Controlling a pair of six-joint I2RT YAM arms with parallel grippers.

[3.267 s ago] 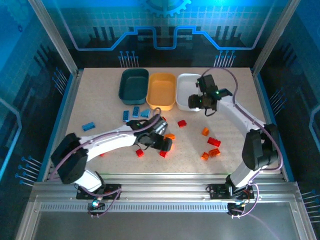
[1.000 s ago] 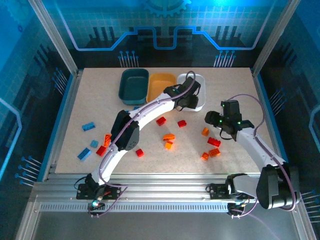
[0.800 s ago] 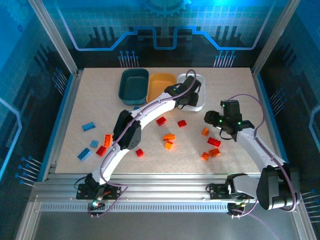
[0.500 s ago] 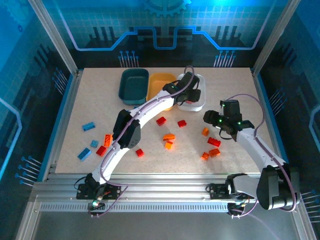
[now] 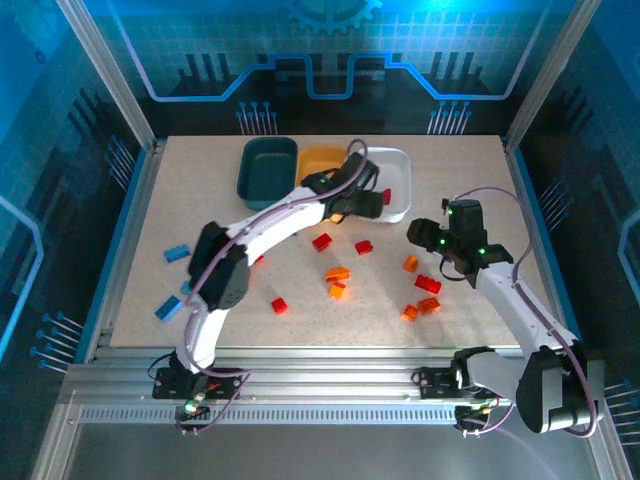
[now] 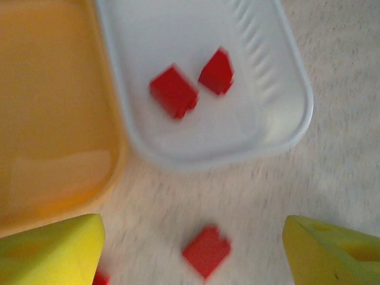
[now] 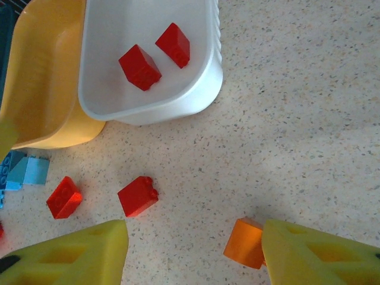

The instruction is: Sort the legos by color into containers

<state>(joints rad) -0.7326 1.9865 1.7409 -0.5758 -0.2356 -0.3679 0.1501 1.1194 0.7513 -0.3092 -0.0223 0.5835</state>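
While your left gripper (image 5: 366, 203) hangs just off the near rim of the white tray (image 6: 285, 127), its fingers (image 6: 50, 252) are spread wide with nothing between them. Two red bricks (image 6: 173, 92) lie inside the white tray, close together but apart. A loose red brick (image 6: 206, 250) sits on the table (image 7: 297, 119) just outside that tray's near rim, below the open fingers. Your right gripper (image 7: 195, 237) is released as well, empty, off the tray's near corner, an orange brick (image 7: 244, 242) just beside one finger. The orange tray (image 7: 41, 89) sits against the white tray's side, the teal tray (image 5: 267, 170) beyond it.
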